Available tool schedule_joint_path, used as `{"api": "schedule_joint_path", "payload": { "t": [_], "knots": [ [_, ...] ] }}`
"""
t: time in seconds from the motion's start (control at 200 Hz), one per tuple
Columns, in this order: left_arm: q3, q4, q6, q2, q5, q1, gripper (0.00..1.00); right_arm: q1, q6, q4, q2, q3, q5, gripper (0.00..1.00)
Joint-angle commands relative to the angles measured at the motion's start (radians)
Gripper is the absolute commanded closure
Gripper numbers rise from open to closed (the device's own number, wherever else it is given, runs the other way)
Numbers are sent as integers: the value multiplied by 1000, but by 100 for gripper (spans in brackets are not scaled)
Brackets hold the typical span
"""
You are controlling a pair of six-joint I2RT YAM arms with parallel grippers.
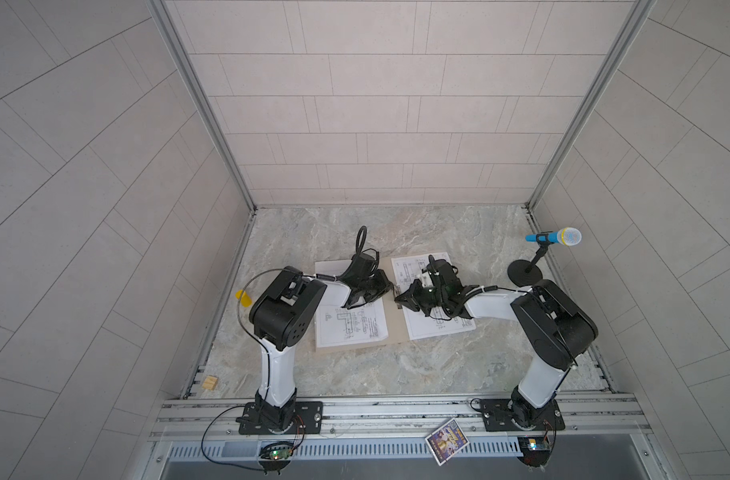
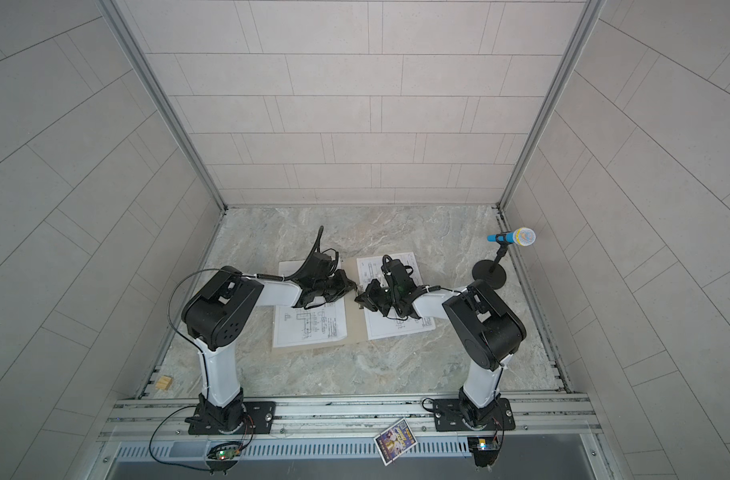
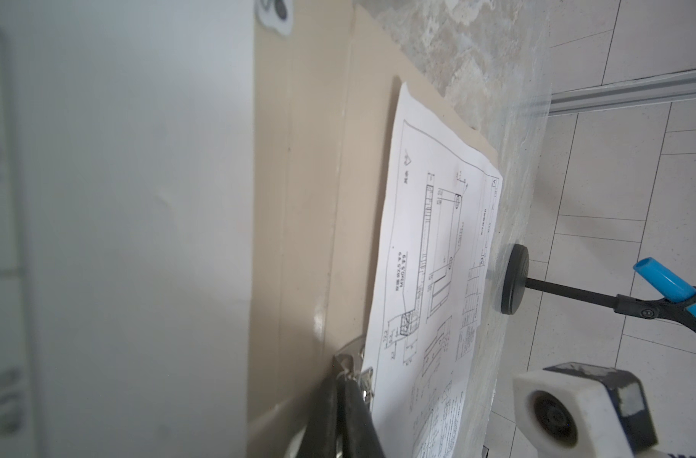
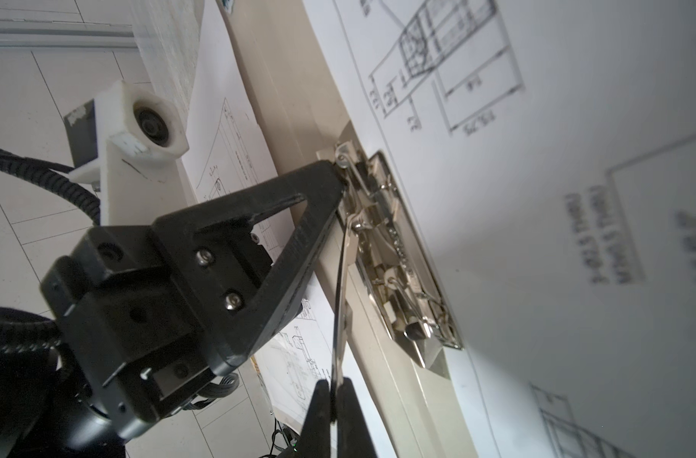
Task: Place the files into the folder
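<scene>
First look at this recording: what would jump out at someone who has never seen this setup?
The left tool and right tool meet almost tip to tip over the spine of the open folder mid-table, with printed sheets on both halves. In the right wrist view the right tool pinches the thin lever of the metal clip. A blue microphone stands at the far right.
</scene>
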Motion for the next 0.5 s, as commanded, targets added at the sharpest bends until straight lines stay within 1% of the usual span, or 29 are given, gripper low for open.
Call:
{"api": "schedule_joint_path", "payload": {
  "t": [0.0,0.07,0.135,0.235,0.495],
  "knots": [
    [5,-65,38,41,-18,6,93,-13,3,5,33,-42,13,96],
    [9,-70,41,45,-18,5,93,-16,2,31,48,-56,9,97],
    [13,-75,45,49,-18,4,93,-18,-2,49,61,-66,5,100],
    [20,-86,52,55,-18,7,93,-25,-35,36,80,-72,6,100],
    [34,-103,62,76,-14,8,93,-64,-65,102,121,-133,-11,100]
  ]
}}
